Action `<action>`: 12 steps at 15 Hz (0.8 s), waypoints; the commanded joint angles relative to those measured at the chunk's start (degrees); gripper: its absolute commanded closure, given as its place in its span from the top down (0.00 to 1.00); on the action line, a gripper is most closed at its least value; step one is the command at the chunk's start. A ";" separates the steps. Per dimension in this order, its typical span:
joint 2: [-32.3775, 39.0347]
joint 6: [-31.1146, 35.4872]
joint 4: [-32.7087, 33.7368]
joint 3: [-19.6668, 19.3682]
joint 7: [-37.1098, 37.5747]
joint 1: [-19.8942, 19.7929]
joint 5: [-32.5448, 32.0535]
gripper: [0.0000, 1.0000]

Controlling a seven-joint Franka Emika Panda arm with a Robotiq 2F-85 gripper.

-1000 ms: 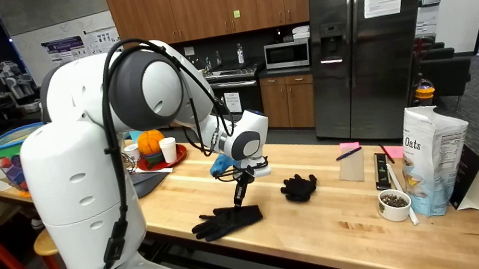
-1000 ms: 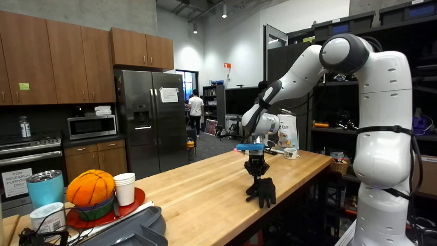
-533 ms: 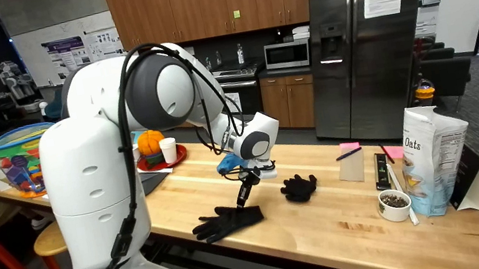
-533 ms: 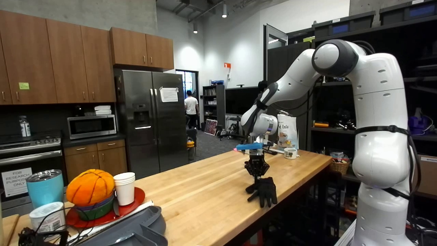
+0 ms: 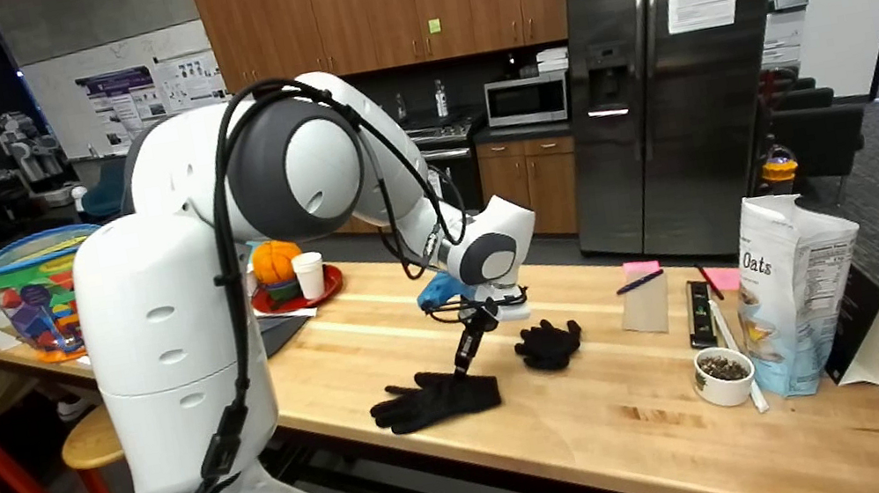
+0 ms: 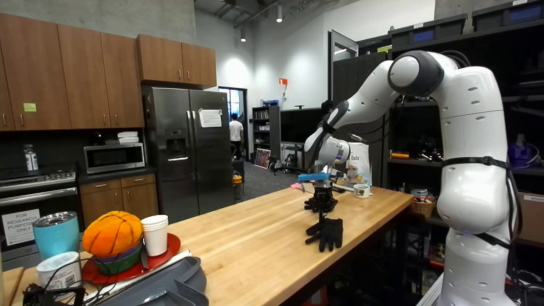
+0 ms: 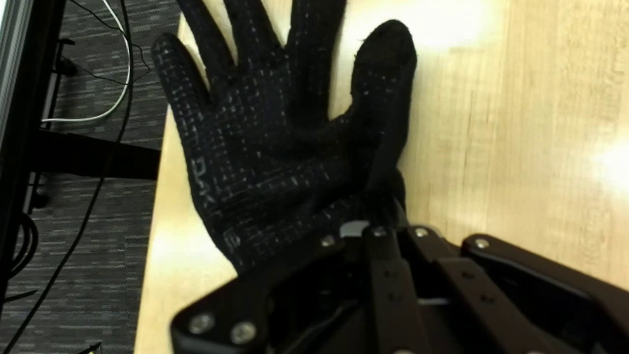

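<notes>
My gripper is shut on the wrist-side edge of a black glove lying on the wooden table. The glove lies flat near the table's front edge, its fingers pointing away from the gripper in the wrist view. The gripper pinches a fold of fabric below the thumb; the fingertips are largely hidden in the dark fabric. In an exterior view the gripper points down at the glove. A second, bunched black glove lies apart from it, farther back, and is partly behind the gripper in an exterior view.
A white cup of dark bits, an oats bag, a black level-like bar and a pen on a paper piece stand or lie at one end. A red plate, white cups and a grey tray are at the opposite end.
The gripper and the held glove have moved together along the table toward the bunched glove. The glove slid and turned slightly with the gripper. A person in the background has moved.
</notes>
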 commanded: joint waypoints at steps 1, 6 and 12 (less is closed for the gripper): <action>-1.18 -0.98 0.55 -0.92 -0.34 -0.85 0.77 0.00; -1.15 -0.97 1.09 -1.38 -0.18 -1.17 0.83 0.00; -1.73 -0.74 0.86 -1.42 0.20 -1.05 0.46 0.00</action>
